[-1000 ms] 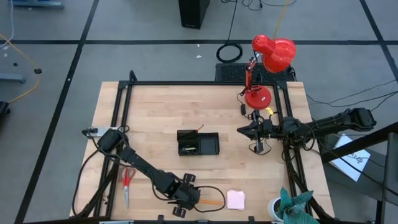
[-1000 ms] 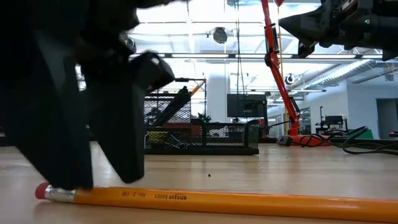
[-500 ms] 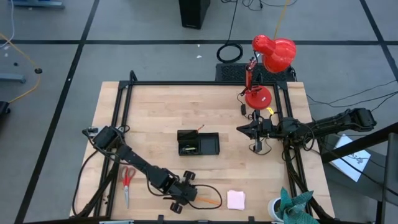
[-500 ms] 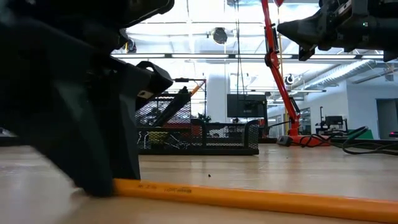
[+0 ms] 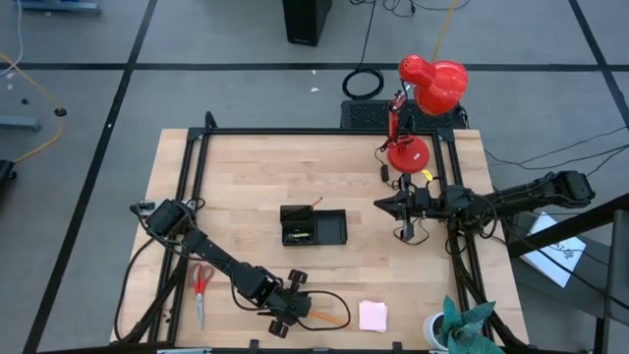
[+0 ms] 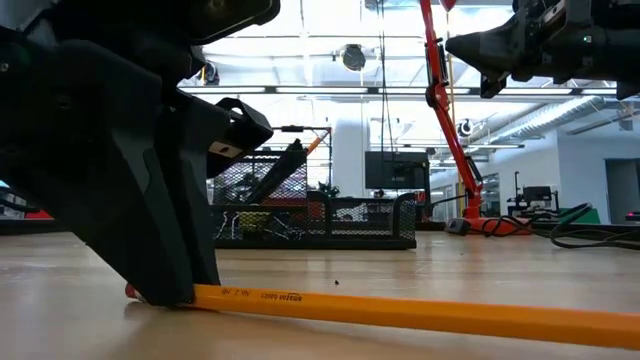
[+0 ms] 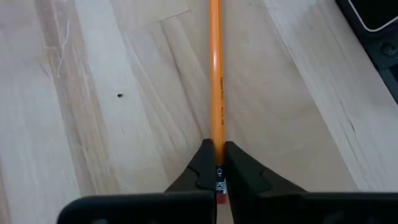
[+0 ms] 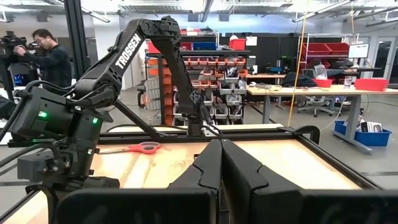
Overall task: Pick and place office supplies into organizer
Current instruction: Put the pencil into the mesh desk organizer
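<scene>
The orange pencil [image 7: 216,74] lies flat on the wooden table [image 5: 246,167] near its front edge, just beside the pink note pad [image 5: 372,316]. The left gripper [image 7: 216,163] is clenched on its eraser end. The black organizer [image 5: 313,226] sits mid-table, well apart. The right gripper [image 5: 379,206] hangs closed beside the red desk lamp [image 5: 425,93].

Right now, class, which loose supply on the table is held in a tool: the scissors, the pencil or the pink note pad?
The orange pencil: the left tool is shut on its eraser end. The red-handled scissors and pink note pad lie untouched.
</scene>
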`<state>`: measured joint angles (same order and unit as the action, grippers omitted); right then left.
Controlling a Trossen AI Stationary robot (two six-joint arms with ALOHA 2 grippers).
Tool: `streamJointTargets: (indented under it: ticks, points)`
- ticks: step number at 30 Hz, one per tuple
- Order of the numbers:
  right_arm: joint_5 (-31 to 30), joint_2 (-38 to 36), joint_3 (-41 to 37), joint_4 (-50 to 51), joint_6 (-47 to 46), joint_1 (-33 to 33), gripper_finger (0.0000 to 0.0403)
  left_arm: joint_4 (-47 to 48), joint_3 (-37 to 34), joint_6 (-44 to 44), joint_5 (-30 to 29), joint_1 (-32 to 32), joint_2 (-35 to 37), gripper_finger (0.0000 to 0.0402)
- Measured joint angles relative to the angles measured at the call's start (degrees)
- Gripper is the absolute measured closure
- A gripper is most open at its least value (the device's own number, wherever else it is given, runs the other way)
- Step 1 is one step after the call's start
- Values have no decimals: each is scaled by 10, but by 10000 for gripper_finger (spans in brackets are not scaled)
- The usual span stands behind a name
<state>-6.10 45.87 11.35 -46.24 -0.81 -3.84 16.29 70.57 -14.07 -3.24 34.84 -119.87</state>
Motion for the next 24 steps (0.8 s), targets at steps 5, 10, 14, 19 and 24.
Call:
streamJointTargets:
  ticks: [5,10,14,19,24]
  points:
    - [1,0,0,0,0,0,399,9,0,-6,-1,3,3,390]
    - [1,0,0,-2,0,0,399,55,0,-23,-20,12,20,393]
    - [1,0,0,-2,0,0,399,292,-1,-39,-48,21,59,396]
    - [1,0,0,-3,0,0,399,488,-10,-108,-83,22,100,397]
    - [1,0,0,-7,0,0,399,564,-10,-97,-84,22,108,397]
